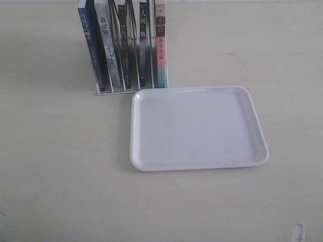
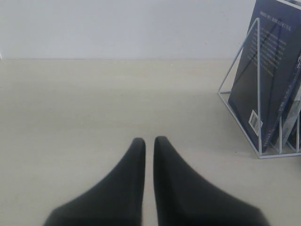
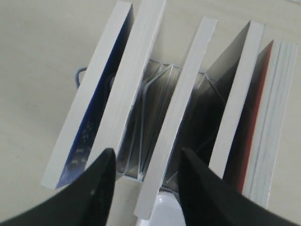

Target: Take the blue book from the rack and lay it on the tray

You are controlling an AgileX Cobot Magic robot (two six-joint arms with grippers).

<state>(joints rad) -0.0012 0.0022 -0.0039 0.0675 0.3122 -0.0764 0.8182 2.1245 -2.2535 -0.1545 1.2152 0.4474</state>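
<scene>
Books stand spine-out in the rack point(image 1: 108, 92) in the exterior view, the blue book point(image 1: 90, 45) in its end slot and the tray point(image 1: 199, 166) lying alongside; neither claw shows. Left wrist view: the left gripper point(image 2: 149, 141), fingers drawn to a narrow slit and holding nothing, has the book's back cover ahead, off to one side. Right wrist view: the right gripper point(image 3: 148, 155) hangs spread wide above the page edges, the blue book just outside one finger. Thin, light and likely floppy with a slick cover, it seems best pinched across its top edge near the spine.
</scene>
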